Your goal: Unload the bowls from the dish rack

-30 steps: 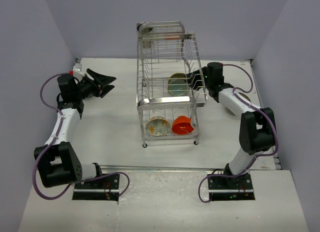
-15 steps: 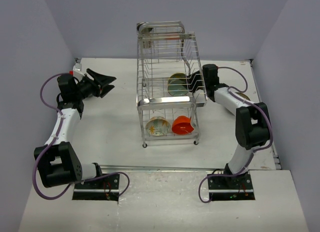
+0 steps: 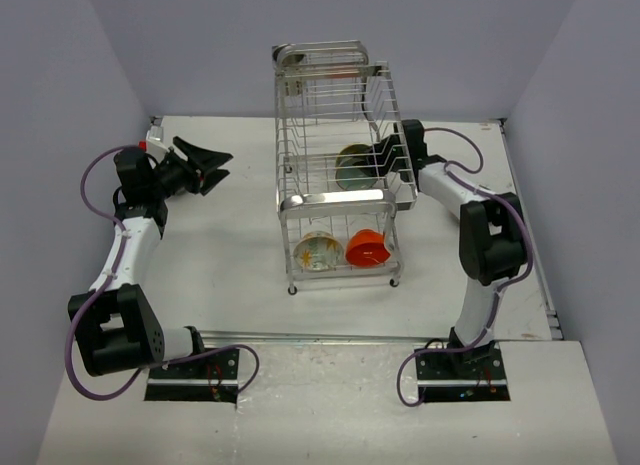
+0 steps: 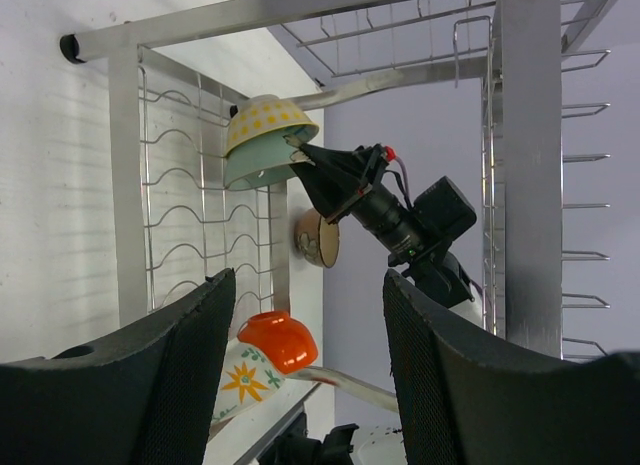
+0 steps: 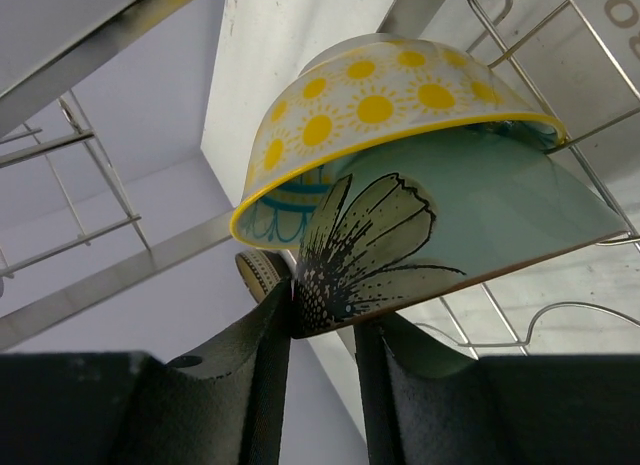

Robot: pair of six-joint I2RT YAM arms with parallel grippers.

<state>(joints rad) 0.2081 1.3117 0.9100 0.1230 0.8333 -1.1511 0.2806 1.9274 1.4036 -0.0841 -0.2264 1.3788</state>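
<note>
The right pincer (image 5: 322,330) grips the teal bowl (image 5: 480,215) by its rim, likely to lift it off the rack (image 3: 330,198) wires. The yellow bowl (image 5: 380,100) nests just above. The left pincer (image 3: 222,170) hangs open, well aside.

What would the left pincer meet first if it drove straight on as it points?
Probably the dish rack: its wire side faces the open left pincer head-on. Depth is unclear.
</note>
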